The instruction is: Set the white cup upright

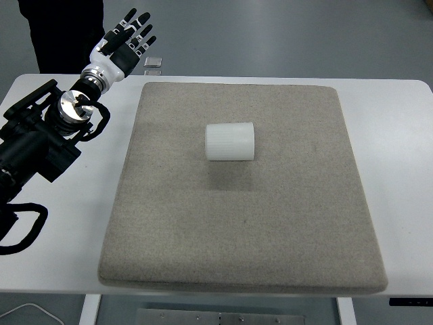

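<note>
Your left hand (pixel 127 38) sits raised at the far left corner of the table (pixel 399 135), fingers spread and straight, with nothing in it. It is well apart from the work, off the mat and past its far left corner. Seen just beside the fingertips, a small flat object (pixel 153 62) lies on the floor beyond the table; it is too small to identify, so leave it alone. The right arm is not in view. Moving outward, the grey mat (pixel 237 230) covers most of the tabletop, and the white cup (pixel 230 141) lies on its side a little beyond the mat's middle, its long axis running left to right. You cannot clearly tell from here which end is the mouth and which the base, so check that as you close in, since it decides which way you tip it. Nothing of the task looks done yet: the step in hand is the reach. Bring the hand across and down over the cup with the fingers kept wide, so you straddle the round body rather than nudging it, because a cylinder on its side will likely roll toward or away from you. Close on the wall gently, lift slightly, rotate until the base faces down, and set it flat on the mat before letting go.
</note>
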